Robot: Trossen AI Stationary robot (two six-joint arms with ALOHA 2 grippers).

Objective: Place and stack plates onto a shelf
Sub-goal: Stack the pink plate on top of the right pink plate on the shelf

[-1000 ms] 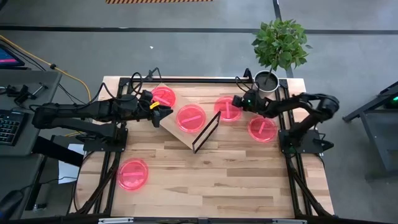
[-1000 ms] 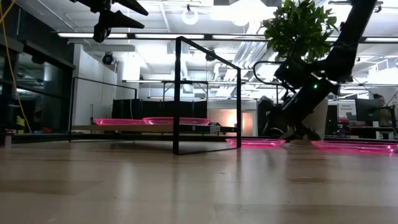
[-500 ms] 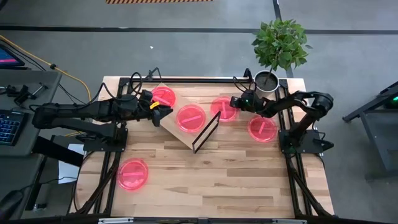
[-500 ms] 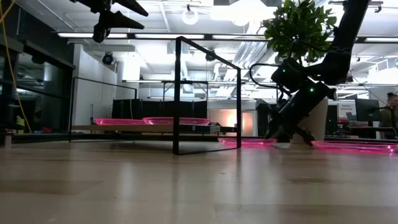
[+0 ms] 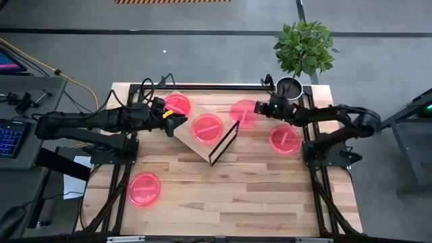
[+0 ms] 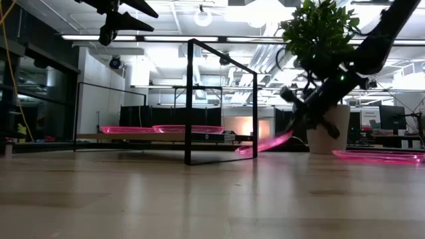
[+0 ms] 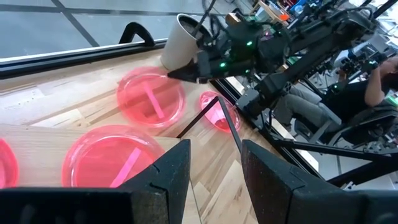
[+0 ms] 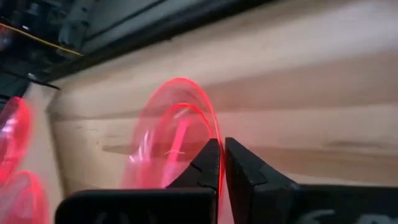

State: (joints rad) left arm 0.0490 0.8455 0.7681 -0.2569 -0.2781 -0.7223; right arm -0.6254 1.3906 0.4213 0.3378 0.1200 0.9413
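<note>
Since a moment ago the right gripper has lifted almost straight up, tipping its plate (image 5: 244, 112) up off the surface (image 5: 256, 189) by one edge. The right gripper (image 5: 259, 108) has its jaws pinched tight on that plate's rim. The left gripper (image 5: 177, 123) hangs above the shelf (image 5: 185, 138), jaws apart and empty. Two plates lie on the shelf, one (image 5: 177, 104) at its back and one (image 5: 207, 127) mid-board. Another plate (image 5: 285, 139) rests by the right arm's base, and another (image 5: 144, 188) lies near the front left.
</note>
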